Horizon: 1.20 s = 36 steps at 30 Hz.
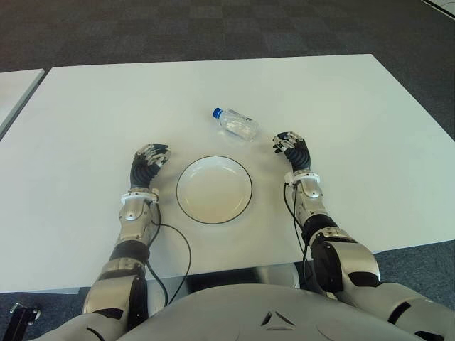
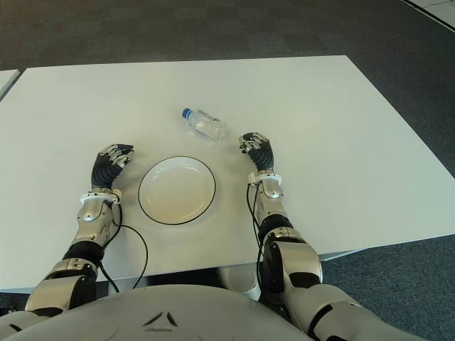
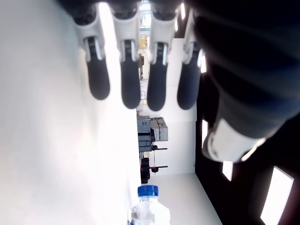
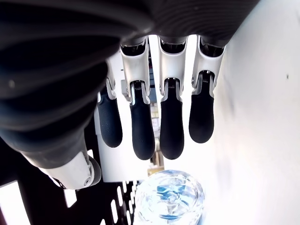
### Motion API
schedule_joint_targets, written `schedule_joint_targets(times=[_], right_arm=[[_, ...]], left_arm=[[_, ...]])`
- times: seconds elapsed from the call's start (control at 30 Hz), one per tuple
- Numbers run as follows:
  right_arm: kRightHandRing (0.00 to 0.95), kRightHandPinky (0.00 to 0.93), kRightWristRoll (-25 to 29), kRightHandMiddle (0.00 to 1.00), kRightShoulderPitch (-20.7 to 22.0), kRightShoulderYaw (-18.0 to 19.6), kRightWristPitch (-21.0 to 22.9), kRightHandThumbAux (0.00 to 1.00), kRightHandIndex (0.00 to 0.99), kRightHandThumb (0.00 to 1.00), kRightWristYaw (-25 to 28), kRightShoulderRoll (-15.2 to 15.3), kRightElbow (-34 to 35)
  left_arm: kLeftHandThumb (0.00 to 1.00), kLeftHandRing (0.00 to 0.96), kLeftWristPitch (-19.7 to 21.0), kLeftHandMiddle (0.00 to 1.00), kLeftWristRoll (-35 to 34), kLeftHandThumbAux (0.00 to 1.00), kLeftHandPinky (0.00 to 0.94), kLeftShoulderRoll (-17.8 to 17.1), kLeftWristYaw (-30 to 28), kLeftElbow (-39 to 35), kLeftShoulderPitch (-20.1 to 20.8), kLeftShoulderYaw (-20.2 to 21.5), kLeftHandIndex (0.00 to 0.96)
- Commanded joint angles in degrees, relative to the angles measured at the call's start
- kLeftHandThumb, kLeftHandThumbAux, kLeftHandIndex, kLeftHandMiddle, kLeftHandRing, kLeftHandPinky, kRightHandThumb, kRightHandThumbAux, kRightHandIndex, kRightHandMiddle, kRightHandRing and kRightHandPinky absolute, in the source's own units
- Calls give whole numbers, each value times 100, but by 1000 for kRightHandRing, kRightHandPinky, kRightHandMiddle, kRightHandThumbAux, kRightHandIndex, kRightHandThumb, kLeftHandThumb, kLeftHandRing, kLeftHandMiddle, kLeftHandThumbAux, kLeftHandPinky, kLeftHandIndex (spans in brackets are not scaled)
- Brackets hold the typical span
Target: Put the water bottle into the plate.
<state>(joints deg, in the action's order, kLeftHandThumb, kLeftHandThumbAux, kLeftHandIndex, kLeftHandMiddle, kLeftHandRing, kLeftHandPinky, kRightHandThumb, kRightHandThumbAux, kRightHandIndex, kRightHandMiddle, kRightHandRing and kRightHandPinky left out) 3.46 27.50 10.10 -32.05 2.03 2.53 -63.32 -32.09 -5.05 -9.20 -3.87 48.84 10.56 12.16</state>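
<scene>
A clear water bottle (image 1: 236,123) with a blue cap lies on its side on the white tabletop (image 1: 355,121), just beyond the plate (image 1: 214,190) and apart from it. The white, dark-rimmed plate sits between the 2 hands. The right hand (image 1: 292,150) is near the bottle's base, not touching it; its fingers (image 4: 171,126) hang loosely apart and hold nothing. The left hand (image 1: 150,162) shows to the plate's left, its fingers (image 3: 131,79) likewise relaxed and empty.
</scene>
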Motion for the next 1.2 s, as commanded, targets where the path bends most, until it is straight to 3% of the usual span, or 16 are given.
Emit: schedule_joint_targets(times=[0.03, 0.4, 0.67, 0.97, 1.2], right_arm=[[525, 526, -7, 501, -83, -11, 221, 733, 427, 705, -22, 0, -112], [523, 519, -2, 500, -57, -8, 202, 733, 428, 704, 47, 55, -109], [509, 512, -178, 496, 61, -65, 228, 733, 427, 705, -263, 189, -107], [499, 492, -707, 494, 764, -385, 644, 732, 426, 706, -975, 475, 375], [473, 465, -1223, 481, 1117, -808, 785, 734, 421, 698, -1082, 718, 594]], left_arm=[[698, 350, 200, 357, 18, 723, 366, 35, -47, 225, -82, -45, 413], [700, 344, 128, 359, 47, 722, 354, 56, -17, 260, -58, -68, 413], [701, 346, 81, 361, 91, 722, 356, 100, 50, 230, -78, -96, 412], [701, 343, 170, 360, 120, 722, 358, 181, 123, 166, -77, -143, 413], [701, 339, 106, 352, 108, 722, 352, 246, 200, 205, -51, -172, 412]])
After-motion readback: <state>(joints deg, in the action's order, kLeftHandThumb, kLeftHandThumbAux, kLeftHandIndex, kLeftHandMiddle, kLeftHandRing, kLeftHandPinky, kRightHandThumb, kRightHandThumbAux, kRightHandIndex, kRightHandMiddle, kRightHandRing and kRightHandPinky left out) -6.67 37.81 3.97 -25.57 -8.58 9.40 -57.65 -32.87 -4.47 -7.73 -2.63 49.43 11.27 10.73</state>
